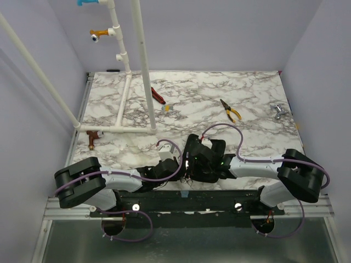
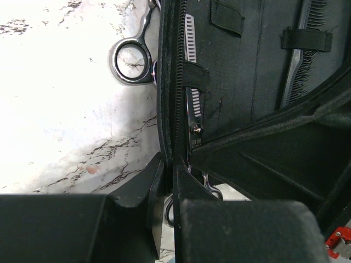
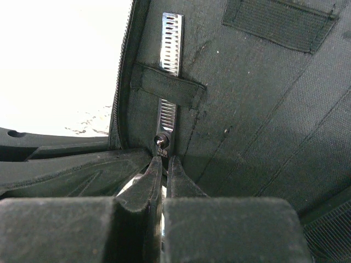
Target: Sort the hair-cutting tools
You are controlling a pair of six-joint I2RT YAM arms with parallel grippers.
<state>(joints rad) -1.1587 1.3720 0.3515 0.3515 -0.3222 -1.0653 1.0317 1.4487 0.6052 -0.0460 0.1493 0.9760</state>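
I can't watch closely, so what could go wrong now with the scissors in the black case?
The right gripper pinches the toothed scissors at the pivot, beside the elastic loop; pulling away could drag them back out. The left gripper holds the case only by its edge, so it may slip.

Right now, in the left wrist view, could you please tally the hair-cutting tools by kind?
Silver scissors: 2, this pair strapped inside the black case, the other on the marble beside it.
Black comb: 1.
Total: 3.
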